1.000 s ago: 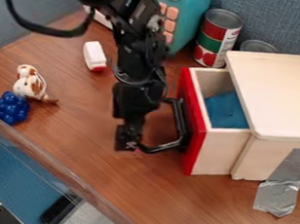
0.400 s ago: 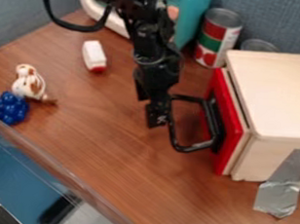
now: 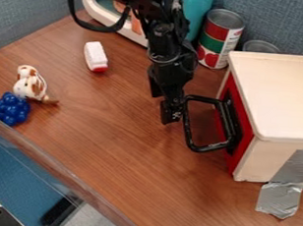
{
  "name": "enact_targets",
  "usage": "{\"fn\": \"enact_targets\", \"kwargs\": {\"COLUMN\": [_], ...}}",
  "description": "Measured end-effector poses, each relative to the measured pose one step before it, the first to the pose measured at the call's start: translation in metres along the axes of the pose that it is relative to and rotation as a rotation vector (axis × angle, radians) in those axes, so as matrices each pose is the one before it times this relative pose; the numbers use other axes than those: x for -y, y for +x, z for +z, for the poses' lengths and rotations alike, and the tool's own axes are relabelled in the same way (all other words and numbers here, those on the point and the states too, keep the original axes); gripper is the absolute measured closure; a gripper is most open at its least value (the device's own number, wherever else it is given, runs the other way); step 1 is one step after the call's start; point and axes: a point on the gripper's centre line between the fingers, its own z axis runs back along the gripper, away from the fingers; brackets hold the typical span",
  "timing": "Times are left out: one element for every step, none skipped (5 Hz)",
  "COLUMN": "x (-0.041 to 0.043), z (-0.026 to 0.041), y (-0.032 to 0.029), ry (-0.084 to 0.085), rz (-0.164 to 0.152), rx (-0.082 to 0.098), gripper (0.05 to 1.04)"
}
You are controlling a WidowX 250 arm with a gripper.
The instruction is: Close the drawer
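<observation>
Red-fronted drawer (image 3: 243, 142) looks basically flush in its box (image 3: 280, 95), probably light and stiff, so I'd push via the hard handle (image 3: 207, 148). Claw (image 3: 171, 112)'s right by that, can't tell how open or if it's gripping; decent bench (image 3: 124, 157) room there, 2 cans (image 3: 220, 38) near the box's far corner.

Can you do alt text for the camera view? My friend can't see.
A black gripper is at the handle of a red drawer that looks shut in its wooden box. On the table: a blue toy, a spotted toy animal.
</observation>
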Motion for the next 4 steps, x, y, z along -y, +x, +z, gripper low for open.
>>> {"fn": "enact_targets", "kwargs": {"x": [0.00451, 0.00394, 0.00610, -0.01828], "z": [-0.00809, -0.00056, 0.01610, 0.06123], "y": [0.00200, 0.00126, -0.00138, -0.01928], "ry": [-0.0184, -0.0098, 0.0059, 0.0557], "rz": [0.0094, 0.0119, -0.0107, 0.0751], "rx": [-0.0015, 0.0140, 0.0290, 0.0316], "gripper": [0.084, 0.085, 0.085, 0.084]}}
